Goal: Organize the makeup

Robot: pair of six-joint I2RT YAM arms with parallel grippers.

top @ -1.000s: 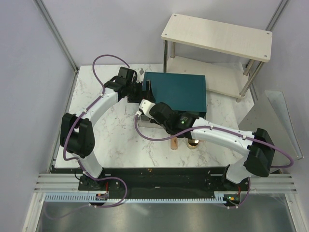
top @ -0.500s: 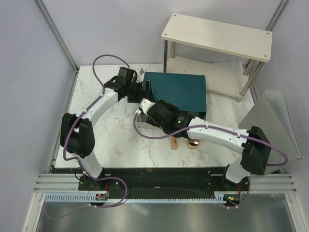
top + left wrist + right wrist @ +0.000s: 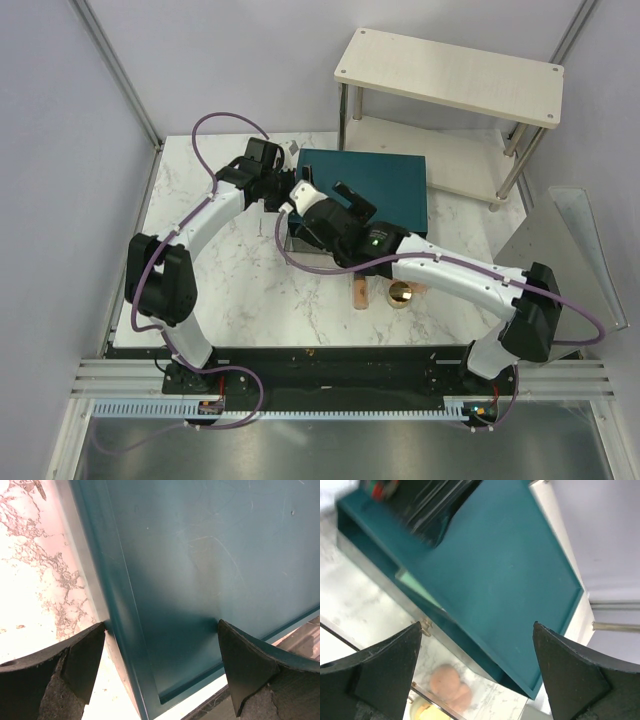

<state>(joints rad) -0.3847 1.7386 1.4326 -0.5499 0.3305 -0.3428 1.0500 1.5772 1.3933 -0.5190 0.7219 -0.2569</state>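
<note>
Between picks, my right hand (image 3: pixel 326 195) hung wide open over the teal box (image 3: pixel 385 185); the peach-tan tube (image 3: pixel 358 296) likely needed grasping next.

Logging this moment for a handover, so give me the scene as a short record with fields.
left gripper: open, jaws on either side of the left edge of the teal box
right gripper: open, empty, above the box
peach-tan tube: on the table, in front of the box
gold compact: beside the tube
pink pads: on the table near the box front
</note>
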